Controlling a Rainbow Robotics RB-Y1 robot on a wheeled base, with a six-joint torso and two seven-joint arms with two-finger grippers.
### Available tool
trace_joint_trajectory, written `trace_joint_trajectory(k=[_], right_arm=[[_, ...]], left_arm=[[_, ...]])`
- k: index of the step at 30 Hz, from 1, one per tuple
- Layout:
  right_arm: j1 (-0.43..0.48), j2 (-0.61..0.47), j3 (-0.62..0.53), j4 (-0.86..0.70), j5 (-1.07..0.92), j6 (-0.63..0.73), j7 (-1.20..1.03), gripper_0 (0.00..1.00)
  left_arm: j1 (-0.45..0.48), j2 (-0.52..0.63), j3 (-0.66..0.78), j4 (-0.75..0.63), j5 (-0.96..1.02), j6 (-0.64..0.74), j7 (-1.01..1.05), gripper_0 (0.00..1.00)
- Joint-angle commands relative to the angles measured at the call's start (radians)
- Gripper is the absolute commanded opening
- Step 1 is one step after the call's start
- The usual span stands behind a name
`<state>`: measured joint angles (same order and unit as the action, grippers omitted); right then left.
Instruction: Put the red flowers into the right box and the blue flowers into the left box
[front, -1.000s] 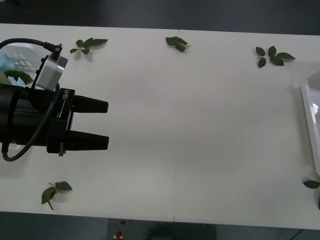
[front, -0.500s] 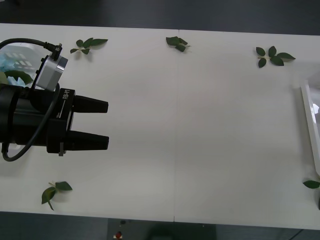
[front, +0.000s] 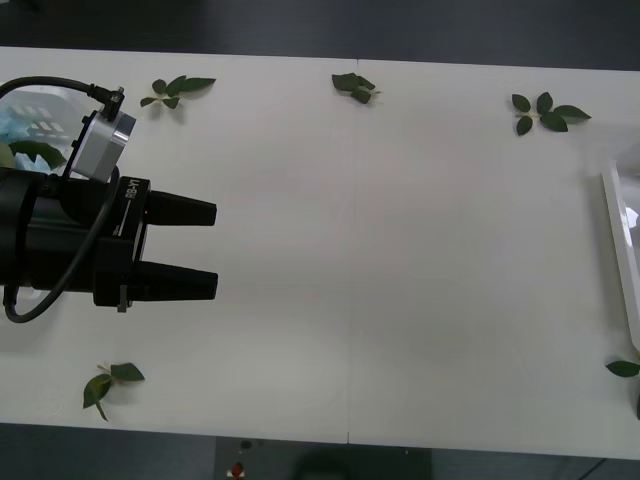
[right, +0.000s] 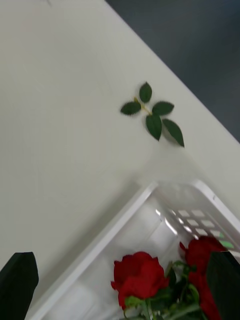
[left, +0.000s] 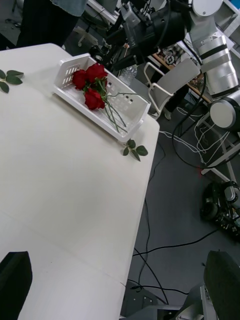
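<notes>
Even overhead light, bright on the white table. Left gripper casts only a faint soft shadow there. Right box interior slightly glared and soft-focused.

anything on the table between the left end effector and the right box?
Nothing: in the front view, bare white table runs from the left end effector to the right box.

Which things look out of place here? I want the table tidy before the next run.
Loose green leaf sprigs lie scattered along the table edges, outside both boxes. The red flowers lie inside the right box. The left gripper is open over bare table.
</notes>
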<state>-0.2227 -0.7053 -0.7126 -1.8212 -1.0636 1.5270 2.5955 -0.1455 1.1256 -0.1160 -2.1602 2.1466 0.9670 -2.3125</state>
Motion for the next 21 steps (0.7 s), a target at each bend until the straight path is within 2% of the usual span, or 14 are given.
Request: trace_joint_trajectory(k=[1,11,21], right_arm=[[-0.011,0.018,-0.037,-0.026,-0.104,-0.002,0.11,0.98],[-0.015,0.038,-0.018,-0.026,-0.328,0.036,0.11,0.98],[-0.029,0.056,0.113,-0.026,-0.441,0.174,0.11,0.98]], left_arm=[[-0.028,0.039,0.018,-0.024,0.01,-0.002,0.001,1.0],[-0.028,0.039,0.018,-0.024,0.01,-0.002,0.001,1.0],[-0.028,0.039,0.018,-0.024,0.01,-0.002,0.001,1.0]])
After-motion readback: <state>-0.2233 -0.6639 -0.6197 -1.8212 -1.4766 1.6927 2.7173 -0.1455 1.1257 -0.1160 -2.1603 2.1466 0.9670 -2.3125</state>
